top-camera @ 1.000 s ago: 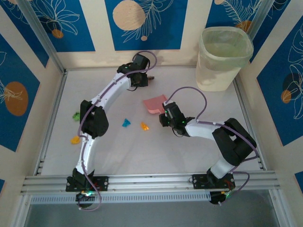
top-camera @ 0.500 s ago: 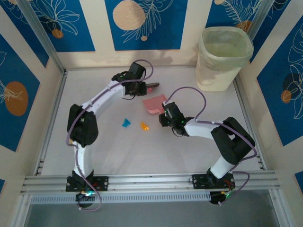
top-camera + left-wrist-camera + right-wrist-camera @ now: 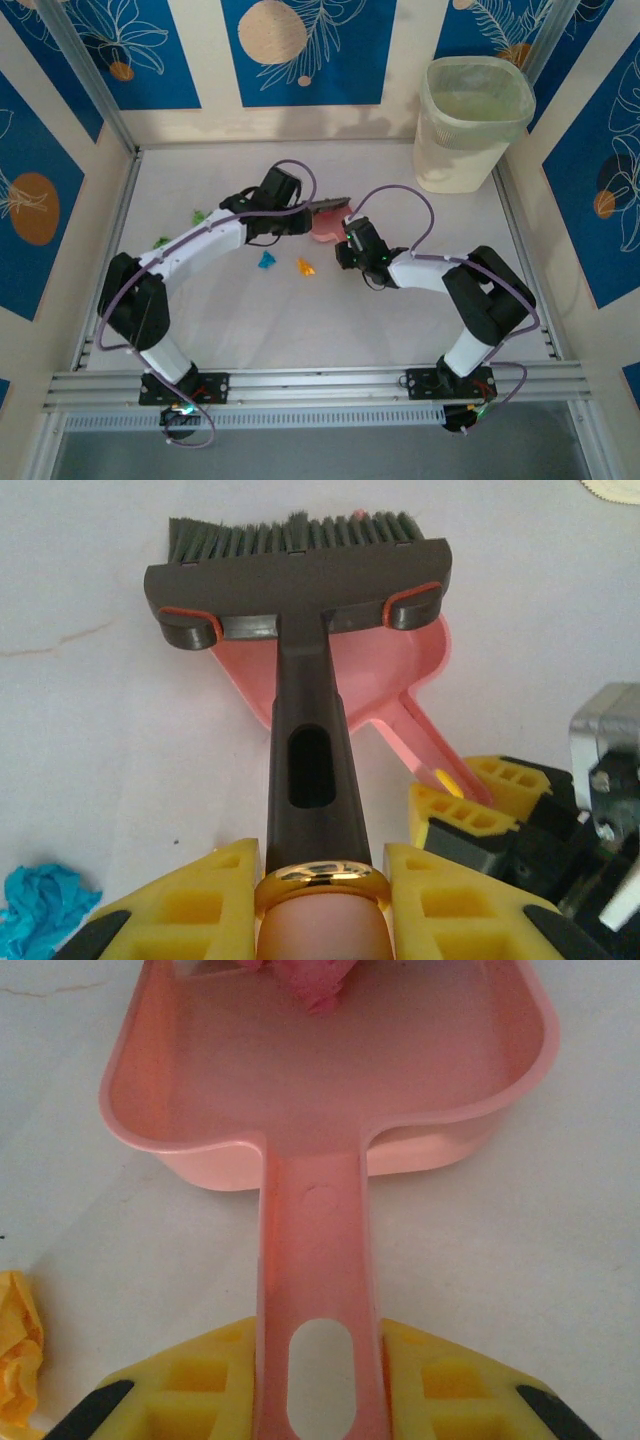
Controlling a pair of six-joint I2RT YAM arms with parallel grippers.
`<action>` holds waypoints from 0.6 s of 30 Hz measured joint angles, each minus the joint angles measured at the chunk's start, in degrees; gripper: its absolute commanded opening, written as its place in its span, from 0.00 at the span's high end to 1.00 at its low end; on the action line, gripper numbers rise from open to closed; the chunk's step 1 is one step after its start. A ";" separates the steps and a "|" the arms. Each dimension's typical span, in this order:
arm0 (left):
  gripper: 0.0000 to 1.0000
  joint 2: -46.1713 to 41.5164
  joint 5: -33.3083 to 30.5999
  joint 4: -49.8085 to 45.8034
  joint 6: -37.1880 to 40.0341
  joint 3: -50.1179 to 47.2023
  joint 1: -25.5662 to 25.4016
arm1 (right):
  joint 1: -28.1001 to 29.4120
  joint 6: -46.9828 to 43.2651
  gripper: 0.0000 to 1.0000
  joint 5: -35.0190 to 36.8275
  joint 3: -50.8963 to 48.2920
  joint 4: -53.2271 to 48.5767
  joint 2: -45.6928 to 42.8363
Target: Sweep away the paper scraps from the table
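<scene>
So the left hand [image 3: 320, 885] is clamped on the brush [image 3: 300, 575] handle and the right hand [image 3: 320, 1375] grips the pink dustpan [image 3: 330, 1080], both mid-frame over the table [image 3: 400, 330]. Loose paper scraps [image 3: 266, 260]: cyan and orange just below centre, green ones at left.

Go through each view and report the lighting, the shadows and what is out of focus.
Top external: soft even light, no glare, only faint shadows on the table. Left wrist: brush sharp, the cyan scrap at the corner soft. Right wrist: dustpan mildly blurred, the pink scrap at its mouth fuzzy and cut by the top edge.
</scene>
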 measured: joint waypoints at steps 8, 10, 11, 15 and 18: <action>1.00 -6.10 0.44 2.64 -1.22 -6.58 -2.25 | 0.04 0.57 1.00 0.02 -0.22 1.62 0.09; 1.00 -7.17 0.42 2.84 -1.33 -7.69 -2.56 | 0.24 0.57 1.00 0.11 -0.52 2.14 0.09; 1.00 -7.78 0.39 3.06 -1.49 -8.35 -2.60 | 0.44 0.55 1.00 0.31 -0.76 2.43 0.09; 1.00 -10.36 0.11 3.28 -1.92 -10.43 -2.60 | 1.99 -0.04 1.00 1.31 -1.62 3.69 0.09; 1.00 -12.57 -0.52 3.21 -2.36 -11.80 -2.60 | 3.52 -1.01 1.00 2.49 -2.54 5.46 -0.04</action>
